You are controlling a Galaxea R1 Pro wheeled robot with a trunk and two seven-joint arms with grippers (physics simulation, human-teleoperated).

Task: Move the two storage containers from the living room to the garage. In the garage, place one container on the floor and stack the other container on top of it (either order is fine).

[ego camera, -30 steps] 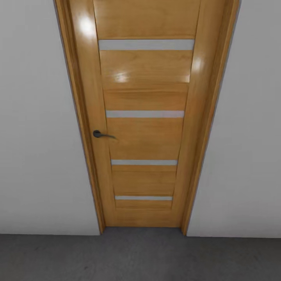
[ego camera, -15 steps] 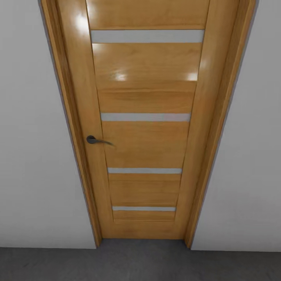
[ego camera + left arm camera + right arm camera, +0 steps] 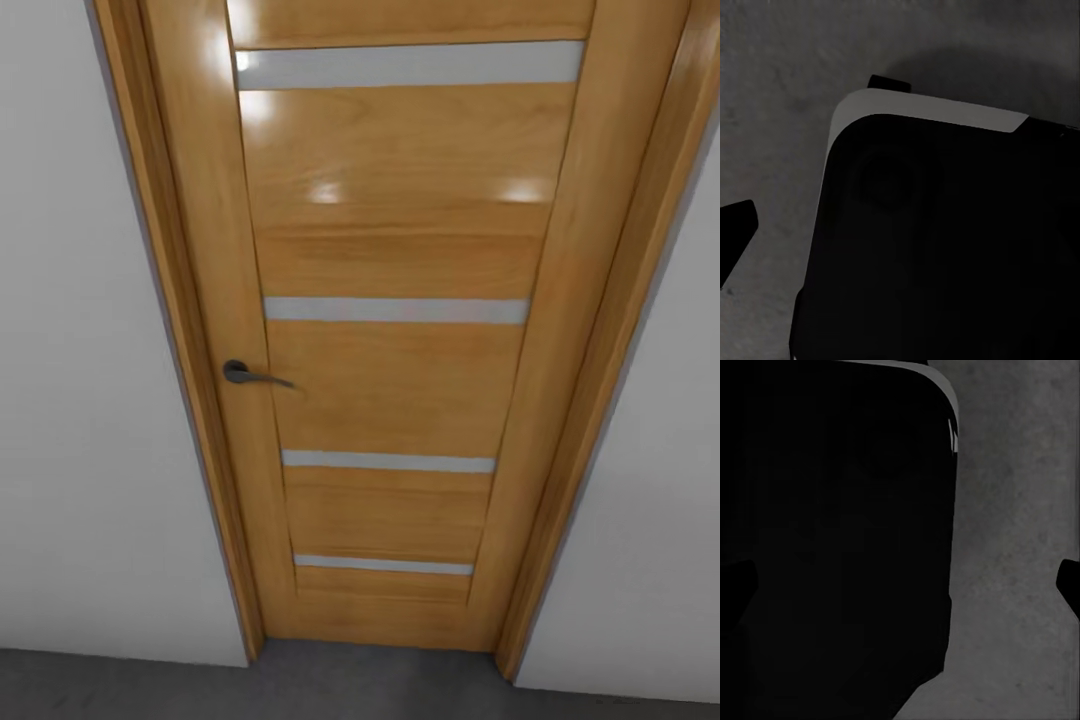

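The door (image 3: 390, 340) looms larger in my head view than it did a second ago, and the strip of floor (image 3: 130, 685) at the bottom has thinned, so I take it my base has rolled closer and drifted slightly off square. I judge I am in transit, heading out to fetch a bin.

The two storage containers are not in any view I have, so I cannot say where they sit. The door is shut in its wooden frame (image 3: 165, 300), its dark lever handle (image 3: 250, 375) on the left, pale wall (image 3: 80, 400) on either side. That closed door is what stands in my way; I expect I must work the handle or push through.

Both wrist views look down on mottled grey concrete beside the robot's black body (image 3: 945, 247). A dark tip shows at a picture edge in each, but I cannot tell how far either pincer is open or whether it holds anything.
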